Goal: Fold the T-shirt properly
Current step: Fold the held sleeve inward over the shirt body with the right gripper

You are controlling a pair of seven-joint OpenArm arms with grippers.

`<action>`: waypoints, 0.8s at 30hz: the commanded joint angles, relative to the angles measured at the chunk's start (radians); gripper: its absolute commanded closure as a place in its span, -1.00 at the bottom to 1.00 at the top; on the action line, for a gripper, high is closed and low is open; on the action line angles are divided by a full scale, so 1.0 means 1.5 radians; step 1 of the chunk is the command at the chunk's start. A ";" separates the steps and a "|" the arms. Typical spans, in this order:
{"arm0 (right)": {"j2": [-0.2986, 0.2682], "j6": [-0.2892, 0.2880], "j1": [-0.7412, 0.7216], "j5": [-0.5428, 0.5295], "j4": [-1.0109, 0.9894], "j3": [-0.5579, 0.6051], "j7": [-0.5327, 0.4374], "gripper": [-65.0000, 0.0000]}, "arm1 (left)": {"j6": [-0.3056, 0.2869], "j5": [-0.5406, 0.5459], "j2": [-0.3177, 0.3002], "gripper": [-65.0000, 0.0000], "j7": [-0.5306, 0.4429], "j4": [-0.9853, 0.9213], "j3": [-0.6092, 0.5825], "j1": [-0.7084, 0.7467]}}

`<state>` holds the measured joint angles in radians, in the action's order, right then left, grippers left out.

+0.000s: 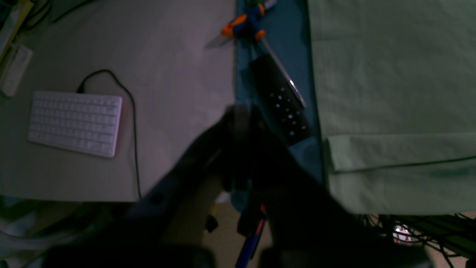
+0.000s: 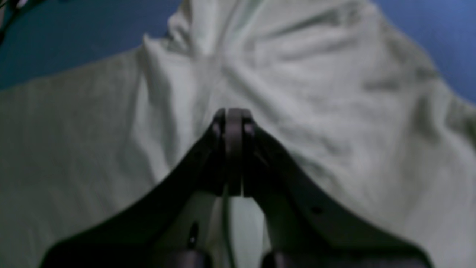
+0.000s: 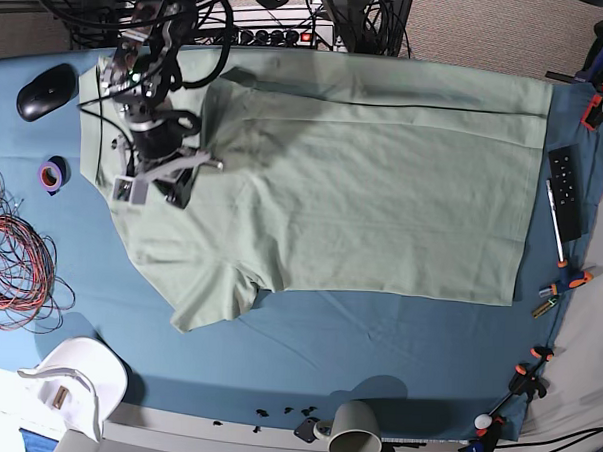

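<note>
The T-shirt [image 3: 364, 179] lies spread across the blue table [image 3: 377, 339], so its edges are reachable for folding. The right gripper [image 2: 233, 156] hangs over the collar end with jaws pressed together, seemingly holding nothing. The left gripper [image 1: 241, 149] hangs shut, off the hem edge.

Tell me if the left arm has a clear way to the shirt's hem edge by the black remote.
Probably yes. In the left wrist view the left gripper hangs shut just off the table edge, and only the black remote, a screwdriver and blue cloth lie between it and the T-shirt; it would pass above the remote.
</note>
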<state>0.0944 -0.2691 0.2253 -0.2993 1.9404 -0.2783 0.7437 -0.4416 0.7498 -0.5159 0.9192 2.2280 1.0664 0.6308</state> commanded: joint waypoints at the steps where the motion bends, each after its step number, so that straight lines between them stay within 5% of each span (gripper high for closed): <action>1: -0.002 -0.005 -0.011 -0.006 0.010 0.001 -0.021 1.00 | 0.003 0.004 -0.013 1.00 -0.015 0.008 0.007 0.002; 6: -0.002 -0.039 -0.013 -0.006 0.019 -0.024 0.004 1.00 | 0.003 0.004 -0.013 1.00 -0.014 0.008 0.007 0.003; 14: -0.013 -0.036 0.099 -0.036 0.152 -0.142 0.072 1.00 | 0.003 0.004 -0.013 1.00 -0.014 0.008 0.007 0.002; 24: -0.008 -0.014 0.185 -0.140 0.039 -0.151 0.072 1.00 | 0.003 0.005 -0.013 1.00 -0.014 0.008 0.007 0.002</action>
<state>0.0845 -0.2882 0.5011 -0.4999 1.9823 -0.5030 0.8715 -0.4416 0.7498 -0.5159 0.9195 2.2280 1.0664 0.6308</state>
